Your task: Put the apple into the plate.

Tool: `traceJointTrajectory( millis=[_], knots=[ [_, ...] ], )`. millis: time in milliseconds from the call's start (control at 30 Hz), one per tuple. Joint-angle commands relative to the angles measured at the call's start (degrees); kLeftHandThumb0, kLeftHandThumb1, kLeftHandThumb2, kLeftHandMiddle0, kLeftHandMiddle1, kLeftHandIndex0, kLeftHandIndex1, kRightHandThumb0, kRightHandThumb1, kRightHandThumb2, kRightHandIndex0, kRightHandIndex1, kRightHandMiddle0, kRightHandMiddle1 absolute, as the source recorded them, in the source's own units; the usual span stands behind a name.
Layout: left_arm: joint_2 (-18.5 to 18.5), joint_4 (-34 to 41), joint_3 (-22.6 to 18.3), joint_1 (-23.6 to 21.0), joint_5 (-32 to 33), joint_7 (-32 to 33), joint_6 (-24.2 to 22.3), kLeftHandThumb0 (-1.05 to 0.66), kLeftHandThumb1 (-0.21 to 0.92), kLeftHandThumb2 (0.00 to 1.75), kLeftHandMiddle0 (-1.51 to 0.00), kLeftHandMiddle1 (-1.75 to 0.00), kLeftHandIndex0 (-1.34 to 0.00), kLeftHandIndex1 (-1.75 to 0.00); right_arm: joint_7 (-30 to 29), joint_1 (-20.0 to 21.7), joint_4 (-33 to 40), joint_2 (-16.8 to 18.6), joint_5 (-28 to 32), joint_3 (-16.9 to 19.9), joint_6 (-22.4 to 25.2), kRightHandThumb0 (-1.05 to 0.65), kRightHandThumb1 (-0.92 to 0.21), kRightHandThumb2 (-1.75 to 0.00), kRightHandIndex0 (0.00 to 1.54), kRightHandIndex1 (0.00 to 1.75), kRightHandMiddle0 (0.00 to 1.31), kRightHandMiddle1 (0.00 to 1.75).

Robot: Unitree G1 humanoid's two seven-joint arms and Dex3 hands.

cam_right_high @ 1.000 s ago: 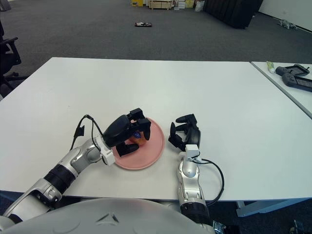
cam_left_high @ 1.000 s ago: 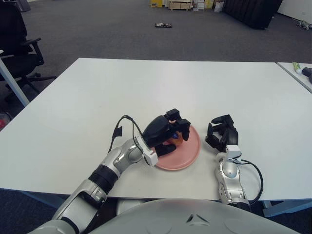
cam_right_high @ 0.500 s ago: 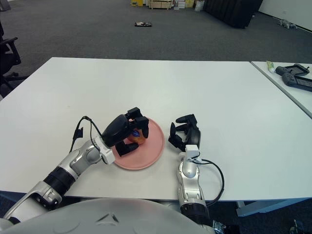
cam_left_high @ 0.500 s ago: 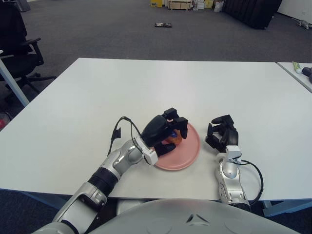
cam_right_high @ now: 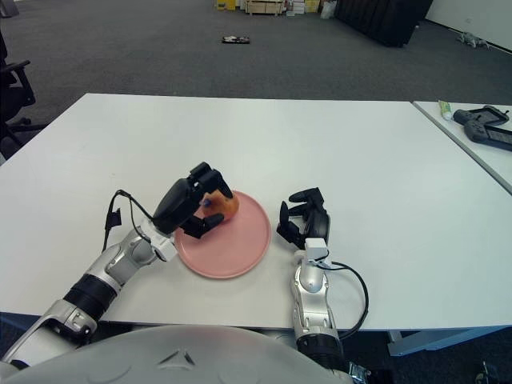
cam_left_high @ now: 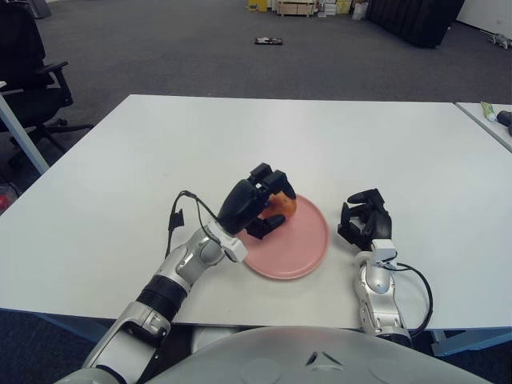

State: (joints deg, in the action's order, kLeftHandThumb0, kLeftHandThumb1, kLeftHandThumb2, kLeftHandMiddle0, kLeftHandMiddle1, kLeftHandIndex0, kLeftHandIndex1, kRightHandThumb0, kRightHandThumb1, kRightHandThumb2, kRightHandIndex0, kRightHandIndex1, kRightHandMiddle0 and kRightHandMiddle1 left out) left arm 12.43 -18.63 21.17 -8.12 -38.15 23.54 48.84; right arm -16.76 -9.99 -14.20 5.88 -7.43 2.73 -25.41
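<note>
Although the left hand (cam_left_high: 254,202) covers most of it, the apple (cam_left_high: 282,206) shows as an orange-red patch between the dark fingers (cam_left_high: 270,180), at the far left part of the pink plate (cam_left_high: 300,256). The fingers curl over the fruit's top and left side and a lower finger reaches under its near side, so the hand is closed around the apple; whether the fruit's underside touches the plate cannot be made out, since the hand hides that spot. The plate lies near the front edge of the white table (cam_left_high: 144,160), a little right of the middle of that edge, and its left rim is hidden behind the left hand and wrist. A black cable (cam_left_high: 180,214) loops up from the left forearm, whose lower part is cut off by the bottom of both views.

The right hand (cam_right_high: 302,218) shows just beside the plate's right rim, apart from it, with its black fingers bent inward and nothing between them. Whether it touches the tabletop cannot be told.

The right eye view shows more of the apple's right flank (cam_right_high: 227,206), and also a second table (cam_right_high: 472,144) at the right with dark devices (cam_right_high: 483,126) and a small tube (cam_right_high: 445,109) on it. The left eye view shows only a corner of that table, and the devices there are cut by the frame. Both views show a black office chair (cam_left_high: 32,76) off the table's far left corner. A dark flat object (cam_left_high: 268,41) lies on the grey carpet beyond the far edge; what it is cannot be told.
</note>
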Motion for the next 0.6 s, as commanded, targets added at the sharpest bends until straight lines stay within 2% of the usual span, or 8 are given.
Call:
traceJointTrajectory(
  millis=[0, 133, 233, 300, 433, 567],
  knots=[
    [-0.8, -1.7, -1.6, -1.9, 4.0, 1.0, 3.8, -0.67, 0.62, 1.0, -0.11, -1.12, 0.0, -1.21, 0.3, -1.1, -1.7, 0.1, 0.5, 0.2, 1.6, -0.4, -0.6, -0.96, 1.0, 1.75, 0.39, 1.75],
    [-1.8, -1.5, -1.9, -2.9, 13.6, -3.5, 6.9, -0.74, 0.71, 0.92, -0.09, -1.04, 0.0, -1.2, 0.4, -1.1, -1.7, -0.1, 0.4, 0.2, 1.4, -0.4, -0.61, -0.96, 0.99, 1.75, 0.39, 1.75],
    [-2.5, -2.0, -1.6, -2.6, 19.1, -6.5, 8.5, -0.76, 0.75, 0.89, -0.07, -1.0, 0.0, -1.27, 0.4, -1.1, -1.8, -0.1, 0.4, 0.2, 1.4, -0.4, -0.62, -0.94, 0.98, 1.75, 0.38, 1.75],
    [-2.6, -2.3, -1.8, -2.4, 21.4, -8.2, 9.1, -0.76, 0.76, 0.89, -0.07, -0.99, 0.0, -1.3, 0.4, -1.1, -1.9, -0.1, 0.4, 0.2, 1.2, -0.4, -0.62, -0.94, 0.98, 1.75, 0.38, 1.75],
    [-2.2, -2.3, -3.0, -2.0, 24.8, -11.1, 10.3, -0.8, 0.87, 0.81, -0.09, -0.95, 0.0, -1.3, 0.5, -1.0, -2.1, -0.2, 0.4, 0.2, 0.9, -0.39, -0.63, -0.93, 0.98, 1.75, 0.38, 1.75],
    [-1.5, -1.8, -5.5, -1.1, 27.4, -13.3, 10.2, -0.81, 0.91, 0.83, -0.1, -0.94, 0.0, -1.28, 0.6, -1.1, -1.9, -0.2, 0.5, 0.2, 1.2, -0.39, -0.63, -0.93, 0.98, 1.75, 0.38, 1.75]
  ],
)
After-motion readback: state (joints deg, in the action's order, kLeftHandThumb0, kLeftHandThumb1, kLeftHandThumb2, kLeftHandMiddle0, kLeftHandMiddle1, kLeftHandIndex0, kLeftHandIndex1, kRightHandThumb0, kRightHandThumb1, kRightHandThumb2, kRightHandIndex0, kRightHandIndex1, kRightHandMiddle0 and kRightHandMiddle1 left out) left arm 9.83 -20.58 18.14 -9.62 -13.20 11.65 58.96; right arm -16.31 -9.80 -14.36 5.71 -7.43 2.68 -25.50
